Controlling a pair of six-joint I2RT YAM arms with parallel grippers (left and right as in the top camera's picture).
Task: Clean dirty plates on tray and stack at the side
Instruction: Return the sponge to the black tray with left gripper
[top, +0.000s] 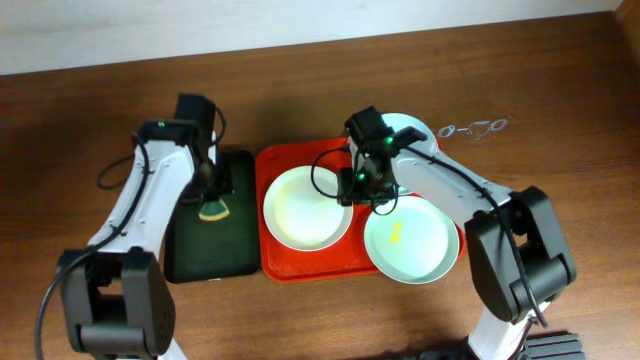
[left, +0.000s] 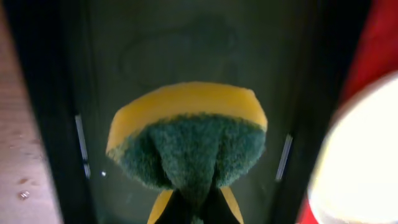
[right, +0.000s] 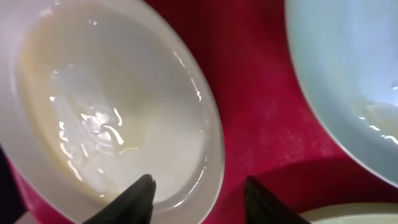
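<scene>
The right jaws are about half open and closing, one finger over the inside of the white plate (right: 112, 106) and the other over the red tray (right: 267, 124) just outside it, so the rim sits between them; I read that as lining up to pinch the edge and lift. The plate has a wet sheen and only a faint yellow film left on it, so I judge it wiped and due for stacking at the side, where nothing is stacked yet. The left jaws are clamped on the sponge (left: 186, 137), folding it scouring side forward, and hang over the dark green tray (left: 180, 43), probably parked there to keep it clear of the right arm; I cannot tell whether it touches. Nearest me on the red tray is a mint plate (top: 410, 240) with a yellow smear at its centre, so it needs wiping next. The third plate (top: 412, 126) lies at the far corner, half hidden by the right arm, and I cannot tell its state. The bench (top: 100, 90) runs bare wood beyond.
</scene>
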